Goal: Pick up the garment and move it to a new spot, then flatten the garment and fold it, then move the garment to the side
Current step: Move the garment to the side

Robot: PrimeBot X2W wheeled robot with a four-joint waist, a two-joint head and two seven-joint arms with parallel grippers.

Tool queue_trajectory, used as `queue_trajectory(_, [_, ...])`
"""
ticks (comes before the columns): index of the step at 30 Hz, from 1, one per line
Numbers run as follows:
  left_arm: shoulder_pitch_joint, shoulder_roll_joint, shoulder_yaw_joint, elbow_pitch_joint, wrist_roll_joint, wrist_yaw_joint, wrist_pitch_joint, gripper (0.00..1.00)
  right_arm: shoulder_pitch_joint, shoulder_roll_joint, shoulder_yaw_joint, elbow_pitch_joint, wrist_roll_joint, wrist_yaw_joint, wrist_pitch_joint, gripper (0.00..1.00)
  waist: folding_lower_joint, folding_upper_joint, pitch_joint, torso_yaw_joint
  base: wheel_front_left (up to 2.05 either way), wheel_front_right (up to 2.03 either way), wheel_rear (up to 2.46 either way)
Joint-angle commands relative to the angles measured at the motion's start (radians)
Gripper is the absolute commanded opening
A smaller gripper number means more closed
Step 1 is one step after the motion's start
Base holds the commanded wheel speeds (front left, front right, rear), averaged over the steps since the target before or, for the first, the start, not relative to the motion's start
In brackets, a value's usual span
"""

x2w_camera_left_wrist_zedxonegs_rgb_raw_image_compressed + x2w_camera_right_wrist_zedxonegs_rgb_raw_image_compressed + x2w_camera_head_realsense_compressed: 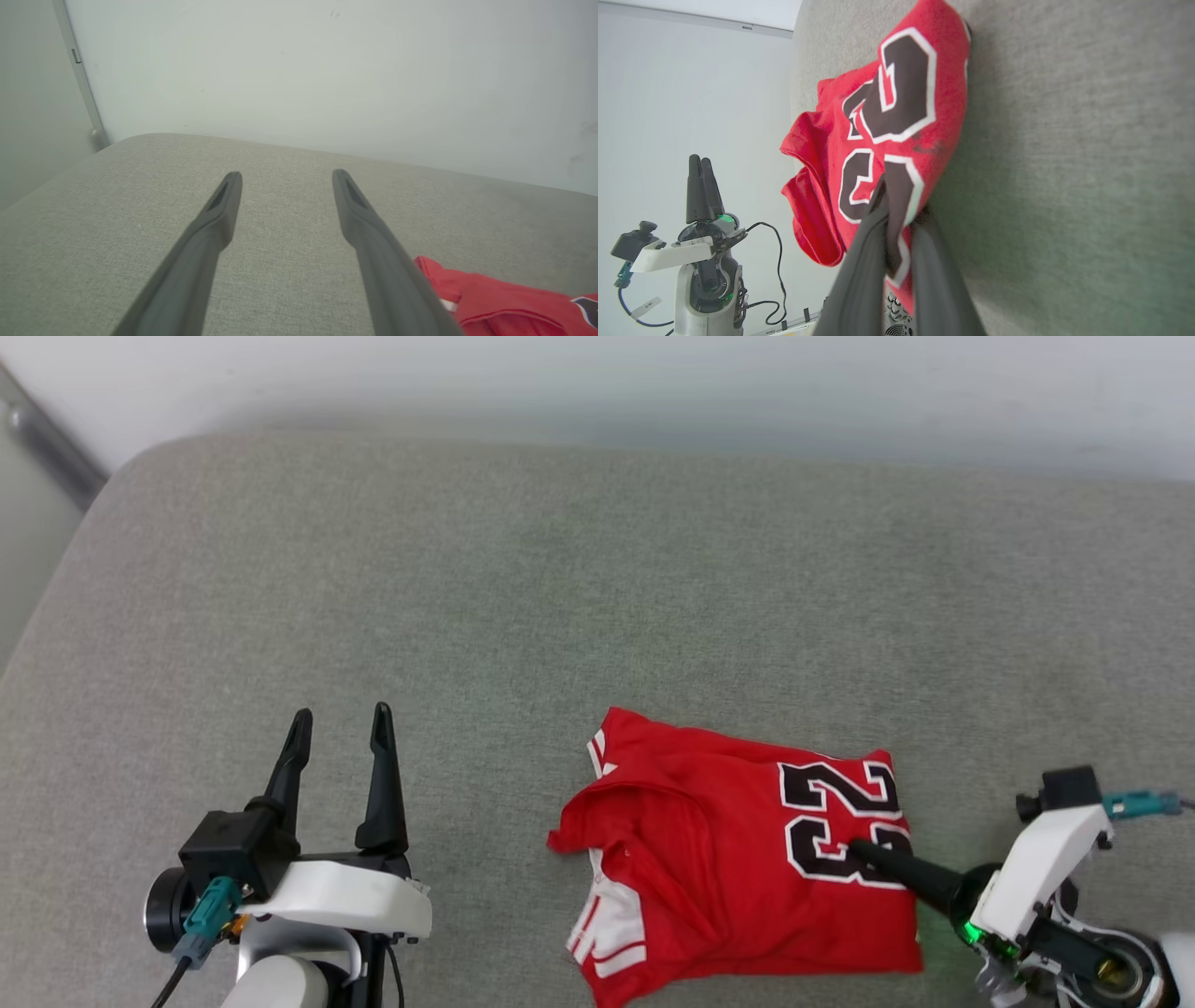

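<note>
Right hand (857, 847) grips garment (719, 840) at right edge; wide cushion (467, 597) leftward.

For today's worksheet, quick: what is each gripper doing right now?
Left gripper: open, holding nothing.
Right gripper: shut on the garment.

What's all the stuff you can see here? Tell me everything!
jersey: one, red with white trim and black numbers, lying rumpled on the near right part of the cushion.
cushion: one, grey-green, under everything.
wall: one, white, behind the cushion.
rail: one, grey metal, far left by the wall.
left pincer: one, dark fingers, open and holding nothing, left of the jersey.
right pincer: one, dark fingers, shut on the jersey at its numbers.
</note>
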Motion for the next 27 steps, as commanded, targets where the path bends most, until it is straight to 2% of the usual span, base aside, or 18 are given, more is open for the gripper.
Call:
queue_trajectory(1, [0.009, 0.000, 0.003, 0.003, 0.004, -0.002, -0.006, 1.00, -0.022, -0.018, 0.011, -0.017, -0.011, 0.000, -0.013, 0.00, -0.0001, 0.0000, -0.016, -0.012, 0.00, 0.00, 0.00])
queue_trajectory(7, [0.031, 0.003, 0.012, 0.004, 0.008, -0.008, -0.007, 1.00, -0.043, -0.138, 0.142, -0.108, -0.172, 0.000, -0.097, 0.00, -0.0001, 0.0000, -0.060, -0.067, 0.00, 0.00, 0.00])
queue_trajectory(10, [0.050, 0.004, 0.021, 0.000, 0.008, -0.003, -0.006, 1.00, -0.071, -0.202, 0.201, -0.131, -0.307, 0.000, -0.129, 0.00, -0.0001, 0.0000, -0.078, -0.120, 0.00, 0.00, 0.00])
queue_trajectory(14, [0.068, 0.004, 0.031, -0.020, 0.014, -0.003, -0.006, 1.00, -0.124, -0.257, 0.249, -0.157, -0.444, 0.000, -0.124, 0.00, -0.0001, 0.0000, -0.075, -0.219, 0.00, 0.00, 0.00])
queue_trajectory(20, [0.034, 0.010, 0.030, -0.057, 0.034, -0.007, -0.005, 1.00, -0.221, -0.287, 0.301, -0.154, -0.562, 0.000, -0.134, 0.00, -0.0001, 0.0000, -0.021, -0.392, 0.00, 0.00, 0.00])
queue_trajectory(27, [-0.056, 0.048, 0.006, -0.106, 0.080, -0.020, 0.034, 1.00, -0.357, -0.327, 0.318, -0.084, -0.635, 0.000, -0.257, 0.00, -0.0001, 0.0000, 0.113, -0.547, 0.00, 0.00, 0.00])
